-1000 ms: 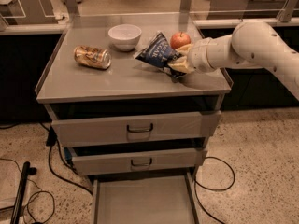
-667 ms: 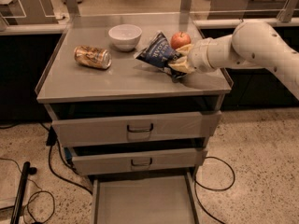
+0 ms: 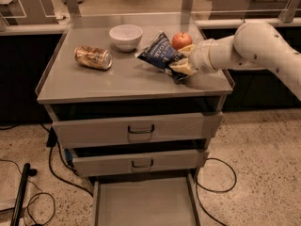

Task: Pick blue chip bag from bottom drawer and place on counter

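Observation:
The blue chip bag (image 3: 160, 52) is over the right part of the counter (image 3: 122, 81), tilted, its lower end at the counter surface. My gripper (image 3: 181, 65) reaches in from the right on a white arm and is opening at the bag's right end. The bottom drawer (image 3: 143, 204) is pulled out at the foot of the cabinet and nothing shows in it.
A gold soda can (image 3: 93, 57) lies on its side at the counter's left. A white bowl (image 3: 125, 36) stands at the back middle. A red apple (image 3: 181, 40) sits just behind the bag. Two drawers with dark handles (image 3: 141, 129) are shut. Cables lie on the floor (image 3: 42, 192).

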Motion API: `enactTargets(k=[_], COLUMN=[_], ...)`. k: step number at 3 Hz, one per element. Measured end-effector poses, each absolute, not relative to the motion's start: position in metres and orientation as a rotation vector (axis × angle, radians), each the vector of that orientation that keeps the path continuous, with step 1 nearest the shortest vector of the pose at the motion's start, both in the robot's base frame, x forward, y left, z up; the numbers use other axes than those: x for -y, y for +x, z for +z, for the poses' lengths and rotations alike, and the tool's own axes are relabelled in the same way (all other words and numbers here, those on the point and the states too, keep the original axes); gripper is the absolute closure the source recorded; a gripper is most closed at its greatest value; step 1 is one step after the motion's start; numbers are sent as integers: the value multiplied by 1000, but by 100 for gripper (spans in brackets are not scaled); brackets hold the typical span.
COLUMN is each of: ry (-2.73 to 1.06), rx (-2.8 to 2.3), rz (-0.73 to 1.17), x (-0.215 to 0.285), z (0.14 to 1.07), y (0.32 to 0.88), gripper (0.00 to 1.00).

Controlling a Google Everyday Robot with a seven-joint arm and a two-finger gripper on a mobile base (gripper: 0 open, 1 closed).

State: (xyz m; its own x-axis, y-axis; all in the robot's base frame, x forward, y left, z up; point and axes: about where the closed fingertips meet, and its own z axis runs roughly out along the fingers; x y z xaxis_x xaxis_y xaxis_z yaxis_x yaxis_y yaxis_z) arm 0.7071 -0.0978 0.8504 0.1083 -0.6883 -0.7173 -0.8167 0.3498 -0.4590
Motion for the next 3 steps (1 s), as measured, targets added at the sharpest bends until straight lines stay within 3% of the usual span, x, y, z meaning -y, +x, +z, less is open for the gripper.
enactTargets(k=[1, 3], ry=[-1380, -1380], rx=[-1619, -1619], rz=[162, 162], x=[98, 98], z=[850, 850], y=[707, 707], gripper=[4, 0])
